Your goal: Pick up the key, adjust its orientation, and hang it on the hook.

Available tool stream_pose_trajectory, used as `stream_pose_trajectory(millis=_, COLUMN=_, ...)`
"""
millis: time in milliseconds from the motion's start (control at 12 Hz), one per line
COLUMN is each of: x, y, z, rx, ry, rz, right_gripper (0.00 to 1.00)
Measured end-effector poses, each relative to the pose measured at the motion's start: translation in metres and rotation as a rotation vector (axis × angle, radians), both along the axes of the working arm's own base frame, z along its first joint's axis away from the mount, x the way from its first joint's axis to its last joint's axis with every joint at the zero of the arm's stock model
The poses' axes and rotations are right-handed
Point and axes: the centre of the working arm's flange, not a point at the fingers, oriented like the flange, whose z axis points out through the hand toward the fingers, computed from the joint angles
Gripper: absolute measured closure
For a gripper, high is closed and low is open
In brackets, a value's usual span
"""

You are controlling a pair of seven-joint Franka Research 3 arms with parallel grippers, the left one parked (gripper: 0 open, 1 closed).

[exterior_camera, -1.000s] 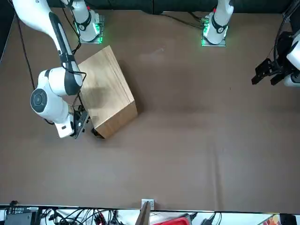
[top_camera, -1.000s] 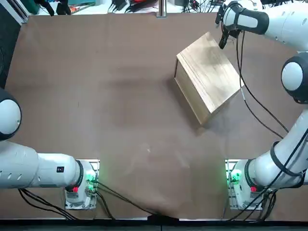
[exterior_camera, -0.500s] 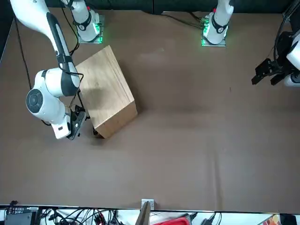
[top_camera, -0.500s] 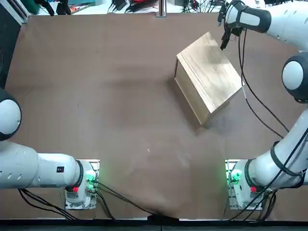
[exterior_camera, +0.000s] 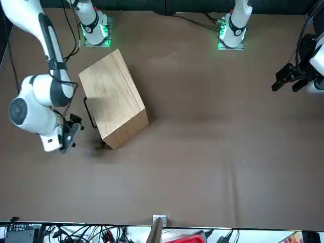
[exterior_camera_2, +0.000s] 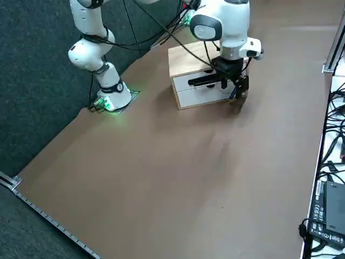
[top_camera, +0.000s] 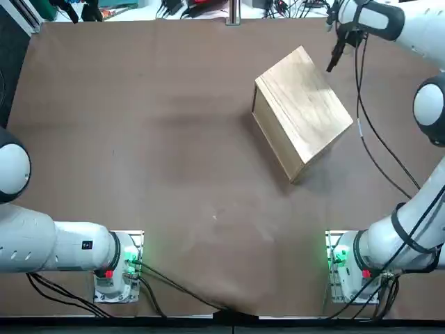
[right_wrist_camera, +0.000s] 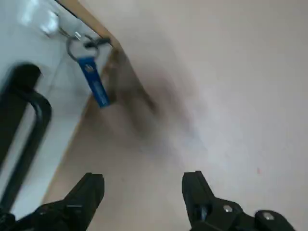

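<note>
Small blue flat key (right_wrist_camera: 94,84) on a metal ring: hangs from a small silver hook (right_wrist_camera: 52,25) on the white front face of the light wooden box (top_camera: 302,111), close to that face's corner edge. A black bar handle (right_wrist_camera: 24,125) sits on the same white face, beside the key. No brand, label or writing is legible on any item.

Wooden box: stands on the brown table (top_camera: 153,139), toward its far right corner, turned at an angle to the table's edges.

Right gripper (right_wrist_camera: 144,195): black fingers spread apart, empty; hangs just off the box's white face, near the table's far right corner, apart from the key.
</note>
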Motion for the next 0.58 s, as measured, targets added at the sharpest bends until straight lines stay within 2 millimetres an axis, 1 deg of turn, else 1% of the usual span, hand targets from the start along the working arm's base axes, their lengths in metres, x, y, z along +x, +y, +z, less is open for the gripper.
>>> stream_pose_trajectory(millis=333, x=-0.005, y=-0.052, z=0.013, rx=0.015, ry=0.027, rz=-0.089, right_gripper=0.00)
stream_pose_trajectory(millis=583, x=-0.009, y=-0.095, z=0.027, rx=0.046, ry=0.018, rz=-0.206, right_gripper=0.00)
